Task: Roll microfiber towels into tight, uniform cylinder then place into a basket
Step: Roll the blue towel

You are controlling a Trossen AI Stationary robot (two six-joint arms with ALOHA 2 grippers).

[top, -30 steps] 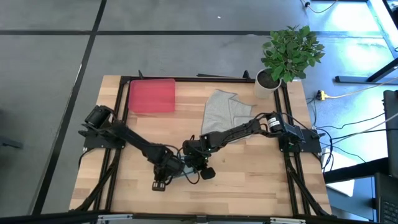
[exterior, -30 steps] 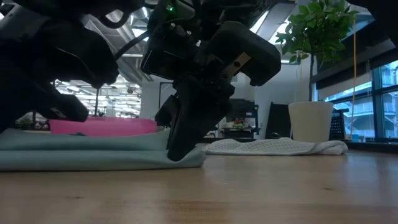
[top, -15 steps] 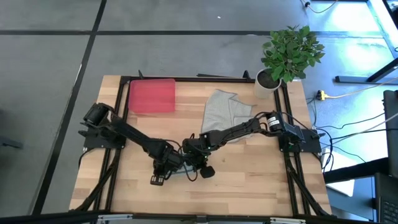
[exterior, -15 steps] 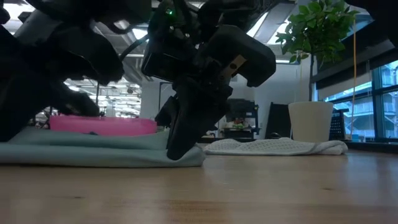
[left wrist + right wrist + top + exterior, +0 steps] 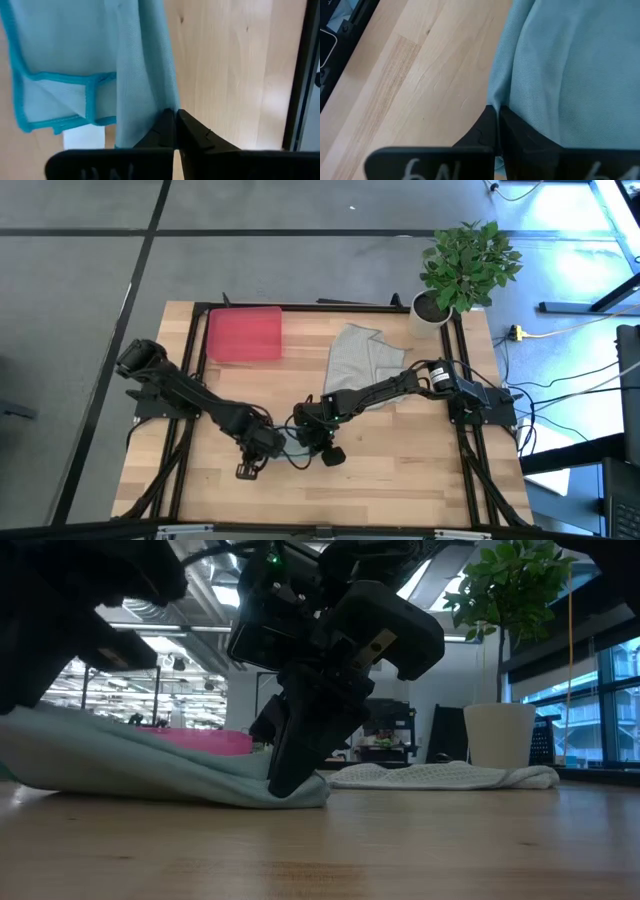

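The pale teal microfiber towel point(image 5: 140, 765) lies bunched between my two grippers near the table's middle front. My left gripper point(image 5: 175, 120) is shut on its left end and holds that end off the table. My right gripper point(image 5: 285, 785) is shut on its right end, down at the tabletop. The grey towel point(image 5: 365, 360) lies crumpled and flat on the wood behind the right arm. The red basket point(image 5: 243, 335) stands at the far left of the table. My left gripper pinches a fold of the teal towel point(image 5: 161, 102) between its two fingers, coming steeply from above. That end hangs clear of the table, and the cloth slopes down from it toward the right end. How many layers it has, I cannot tell. My right gripper pinches the teal towel's right-end edge point(image 5: 496, 99) between its two fingers, slanting down from the table's right and far side. Its fingertips point(image 5: 280, 780) stand at the tabletop, and this end of the cloth point(image 5: 305, 795) lies on the wood.
A white pot with a green plant point(image 5: 462, 270) stands at the far right corner. Black frame rails point(image 5: 195, 360) run along the table's left, right and far sides. Bare wood lies along the near edge point(image 5: 400, 490).
My left gripper has risen and drawn a little toward the table's left, staying shut. The teal towel's left end has lifted off the table and now slopes down to its right end, which has stayed on the wood under my still right gripper.
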